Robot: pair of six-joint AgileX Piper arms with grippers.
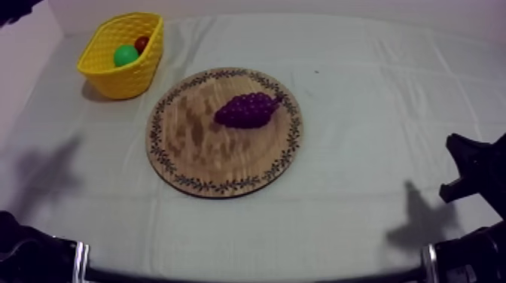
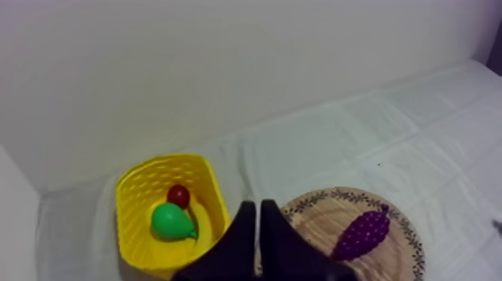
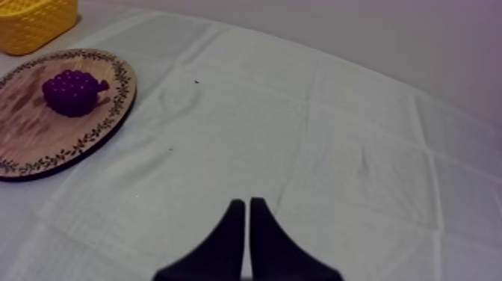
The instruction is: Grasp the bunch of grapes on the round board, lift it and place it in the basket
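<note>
A purple bunch of grapes (image 1: 247, 111) lies on the far right part of the round wooden board (image 1: 203, 150) in the middle of the table. The yellow basket (image 1: 104, 47) stands at the far left, holding a green pear (image 1: 126, 55) and a small red fruit (image 1: 141, 43). My left gripper (image 2: 258, 217) is shut on nothing, hanging high at the left, well short of the grapes (image 2: 362, 233). My right gripper (image 3: 247, 213) is shut and empty over bare cloth, far from the grapes (image 3: 72, 92) and board (image 3: 30, 134).
The grey-white cloth (image 1: 376, 90) covers the table. My right arm (image 1: 470, 169) sits at the right edge. A pale wall rises behind the basket (image 3: 33, 22). Inside the basket the pear (image 2: 172, 222) lies in front of the small red fruit (image 2: 178, 196).
</note>
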